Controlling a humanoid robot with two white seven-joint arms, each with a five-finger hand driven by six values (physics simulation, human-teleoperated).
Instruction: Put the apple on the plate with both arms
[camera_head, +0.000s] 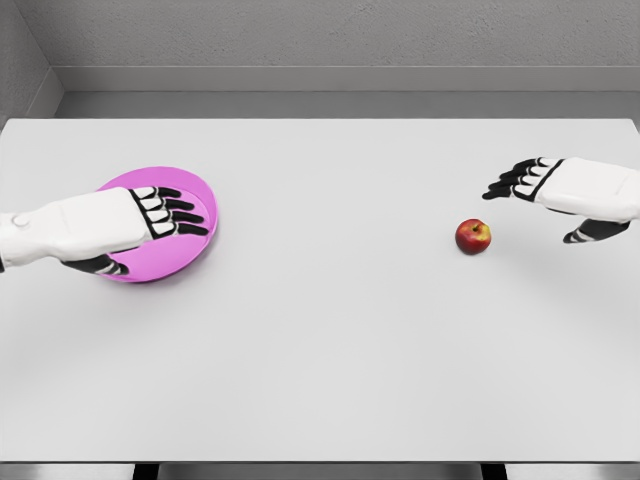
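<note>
Here the apple (473, 236) lies on the tabletop (330, 330), well apart from the plate (205, 215); we should lower the spread, empty right hand (545, 190) around it while the spread left hand (150, 225) steadies the plate.

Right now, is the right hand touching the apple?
Apart. The head view shows bare table between the right hand and the apple, which sits alone on the table.

Left hand (150, 220) and right hand (560, 190) hover with fingers extended, empty.
</note>
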